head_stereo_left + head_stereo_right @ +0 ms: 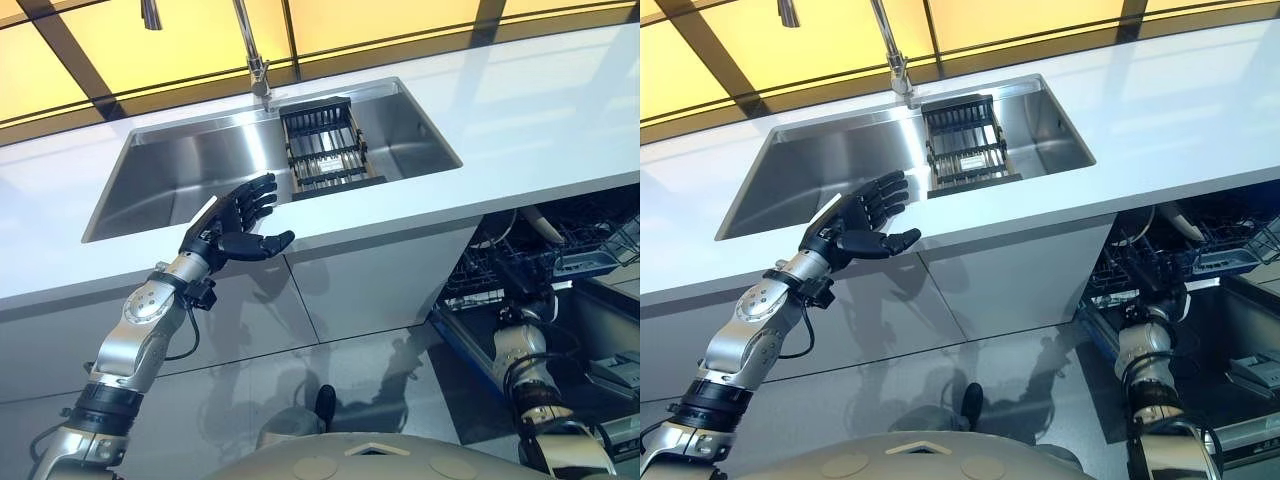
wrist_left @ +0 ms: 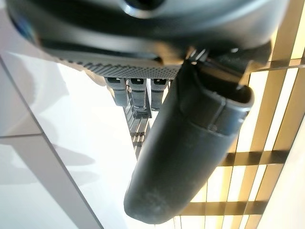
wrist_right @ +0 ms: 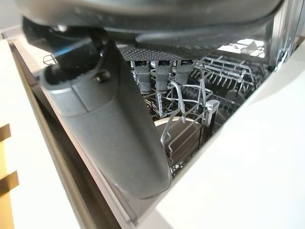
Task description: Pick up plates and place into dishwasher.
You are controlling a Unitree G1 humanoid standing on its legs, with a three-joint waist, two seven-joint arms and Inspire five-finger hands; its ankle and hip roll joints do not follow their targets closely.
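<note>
left hand [image 1: 232,228]: raised at the near edge of the sink, fingers straight and spread, thumb out to the right, holding nothing. Fingertips reach over the sink's near rim; whether they touch it, can't tell.
right hand [image 3: 143,67]: low on the right, inside the open dishwasher. The head views show just the forearm going down into the rack. In its wrist view the thumb sticks out straight and the fingers run forward over the wire tines, nothing gripped, reads as relaxed and extended.
plate [image 3: 164,125]: pale curved rim visible in the dishwasher rack just past the right hand's fingers, standing among the tines. Most of it is hidden by the thumb and wires.
second pale thing [image 1: 546,226]: long, tapered beige shape in the far part of the dishwasher rack, under the counter edge. Rod or handle, can't tell.
dishwasher [image 1: 570,262]: open, on the right under the counter, dark wire rack pulled out toward the near side.
sink [image 1: 190,170]: stainless basin set in the white counter [image 1: 540,110], left of centre.
drying rack [image 1: 322,148]: black slatted rack sitting in the right part of the sink, spanning far rim to near rim.
faucet [image 1: 256,60]: at the sink's far rim, just left of the drying rack.
</note>
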